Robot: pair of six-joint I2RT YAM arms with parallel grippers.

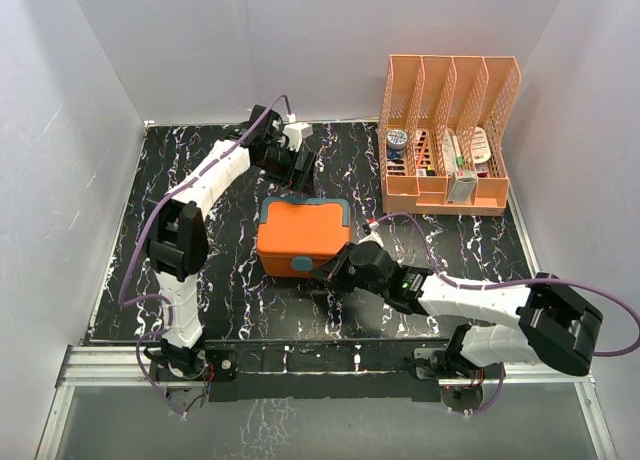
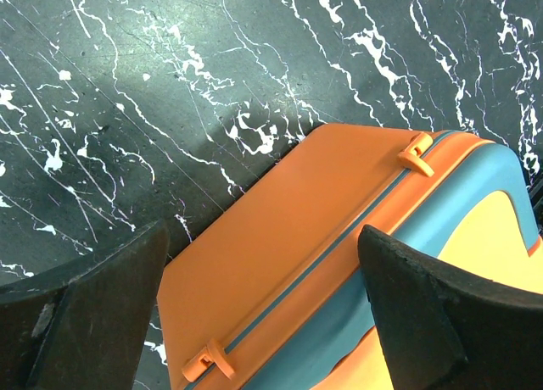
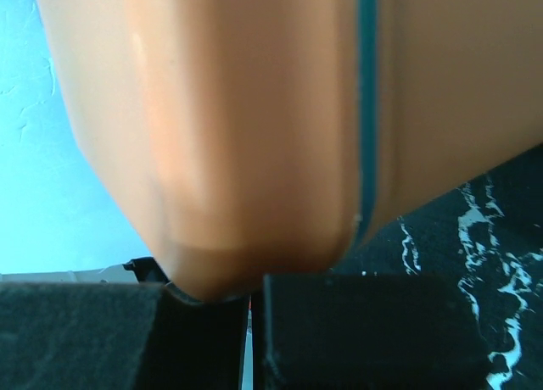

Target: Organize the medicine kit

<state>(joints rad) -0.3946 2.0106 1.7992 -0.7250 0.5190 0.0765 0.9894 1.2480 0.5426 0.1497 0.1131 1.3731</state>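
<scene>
The orange medicine kit [image 1: 300, 235] sits mid-table with its lid down and its blue-grey latch [image 1: 303, 264] facing the arms. My left gripper [image 1: 298, 170] hovers open over the kit's back edge. In the left wrist view its fingers [image 2: 85, 314] straddle the kit's hinged back [image 2: 280, 237], with a teal band beside the lid. My right gripper [image 1: 330, 272] is at the kit's front right corner. In the right wrist view it [image 3: 254, 292] is shut with a thin gap, and the kit's rounded corner [image 3: 246, 153] presses against the fingertips.
A peach slatted file organizer [image 1: 447, 85] stands at the back right, with bottles, tubes and packets in its slots. White walls enclose the black marbled table [image 1: 220, 280]. A metal rail runs along the near edge.
</scene>
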